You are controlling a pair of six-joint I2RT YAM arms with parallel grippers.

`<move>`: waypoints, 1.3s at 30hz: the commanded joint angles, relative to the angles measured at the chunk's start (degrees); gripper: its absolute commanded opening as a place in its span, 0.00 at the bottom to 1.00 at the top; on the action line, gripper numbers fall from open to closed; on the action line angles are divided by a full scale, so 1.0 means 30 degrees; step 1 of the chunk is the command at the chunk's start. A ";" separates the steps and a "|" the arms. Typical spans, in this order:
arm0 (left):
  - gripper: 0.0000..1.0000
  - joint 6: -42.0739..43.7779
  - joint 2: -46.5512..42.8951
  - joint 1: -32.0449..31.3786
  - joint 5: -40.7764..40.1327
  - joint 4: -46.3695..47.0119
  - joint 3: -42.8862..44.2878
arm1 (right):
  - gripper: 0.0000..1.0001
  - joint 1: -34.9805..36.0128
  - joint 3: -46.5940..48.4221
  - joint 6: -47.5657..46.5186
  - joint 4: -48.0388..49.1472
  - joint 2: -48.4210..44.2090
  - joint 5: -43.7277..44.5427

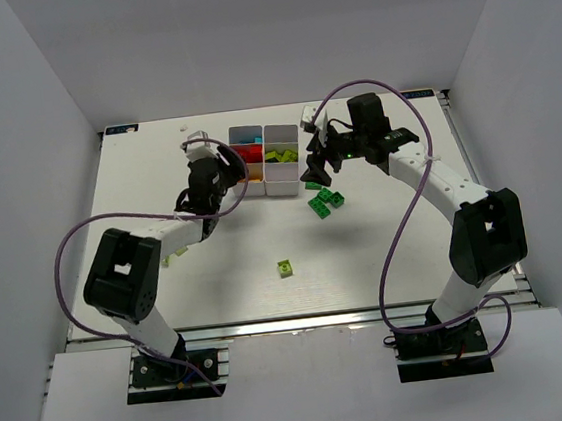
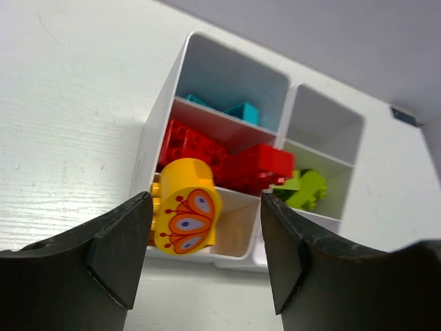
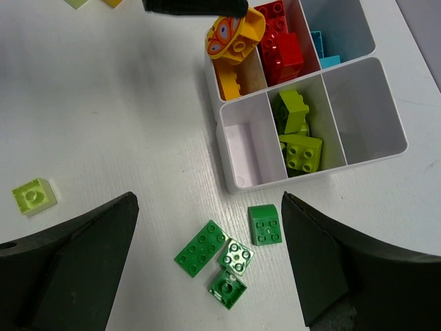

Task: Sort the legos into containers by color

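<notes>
The table (image 1: 219,287) was white, the walls (image 1: 10,118) gray. The tray (image 3: 362,110) held red, blue, lime and yellow legos (image 3: 282,48). Left pincer (image 2: 207,234) and right pincer (image 3: 208,207) gaped, empty.

A white six-cell tray (image 1: 281,177) sits on the table (image 1: 397,259) in the upper middle of the frame. Its left cells show blue bricks (image 1: 254,138), red bricks (image 1: 246,153) and something orange; a right cell holds lime bricks (image 1: 281,155). The left gripper (image 1: 235,172) is at the tray's left edge. The right gripper (image 1: 317,169) is just right of the tray, and dark green bricks (image 1: 325,203) cluster just below it in the frame. A single lime brick (image 1: 285,267) lies near the centre, well apart.
</notes>
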 commanded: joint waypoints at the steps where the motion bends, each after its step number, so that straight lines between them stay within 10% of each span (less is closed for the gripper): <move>1: 0.73 0.0066 -0.3113 -0.0146 -0.0340 -0.0313 -0.0299 | 0.89 -0.0102 0.0122 -0.0297 -0.0090 -0.0451 -0.0380; 8: 0.74 -0.1337 -0.7743 -0.0001 -0.2974 -0.6943 -0.1210 | 0.89 -0.0073 0.0093 -0.0502 -0.0265 -0.0480 -0.0322; 16: 0.42 -0.3128 -0.8011 0.3396 0.0918 -1.8172 0.0313 | 0.89 -0.0102 0.0006 -0.0590 -0.0442 -0.0451 -0.0468; 20: 0.71 -0.2602 -0.7252 0.4247 0.0129 -2.1549 0.1249 | 0.89 -0.0073 -0.0112 -0.0561 -0.0441 -0.0509 -0.0585; 24: 0.82 -0.1782 -0.5934 0.4687 -0.0225 -2.2433 0.1836 | 0.89 -0.0073 -0.0171 -0.0502 -0.0383 -0.0480 -0.0644; 39: 0.75 -0.0580 -0.0073 0.5332 -0.1924 -2.2230 0.5235 | 0.89 -0.0102 -0.0551 -0.0561 -0.0178 -0.0861 -0.0351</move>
